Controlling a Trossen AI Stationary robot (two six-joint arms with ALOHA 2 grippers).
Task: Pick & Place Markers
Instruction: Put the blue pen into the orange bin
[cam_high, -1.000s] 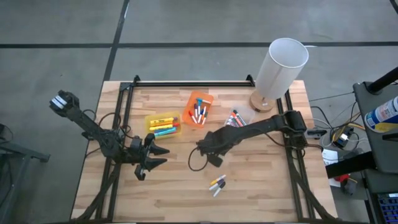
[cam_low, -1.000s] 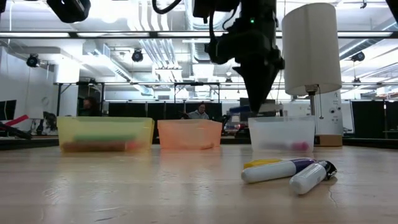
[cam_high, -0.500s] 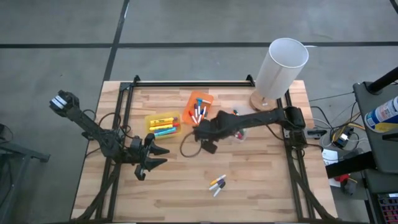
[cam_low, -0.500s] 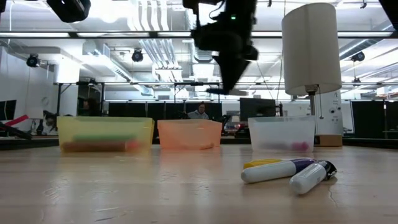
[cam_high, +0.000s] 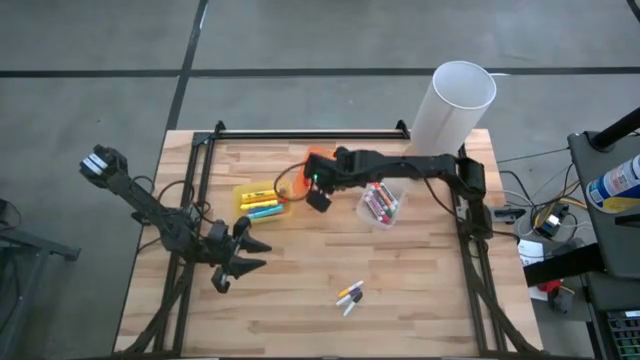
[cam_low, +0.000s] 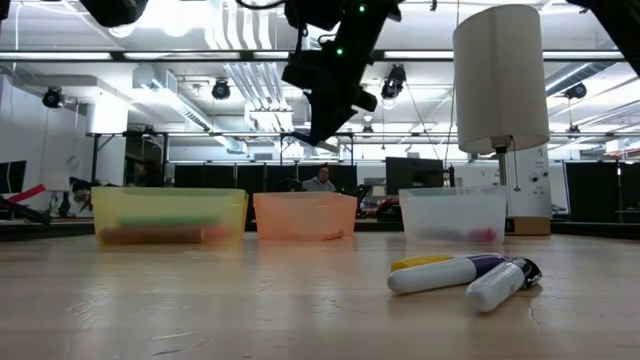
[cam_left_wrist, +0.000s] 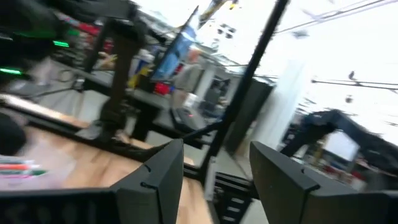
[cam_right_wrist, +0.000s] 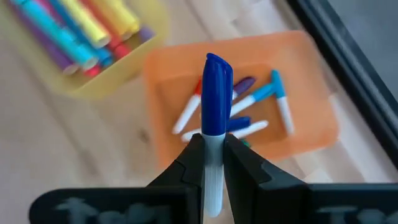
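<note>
Blue-capped marker (cam_right_wrist: 214, 118) in right gripper (cam_right_wrist: 212, 163)

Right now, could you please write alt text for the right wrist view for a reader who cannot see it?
The right gripper has its jaws shut on a blue-capped marker, held above an orange bin with several markers in it. A yellow bin of bright markers sits beside it on the wooden table.

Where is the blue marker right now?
The blue marker is pinched in the right gripper, up in the air over the orange bin, beside the yellow bin.
</note>
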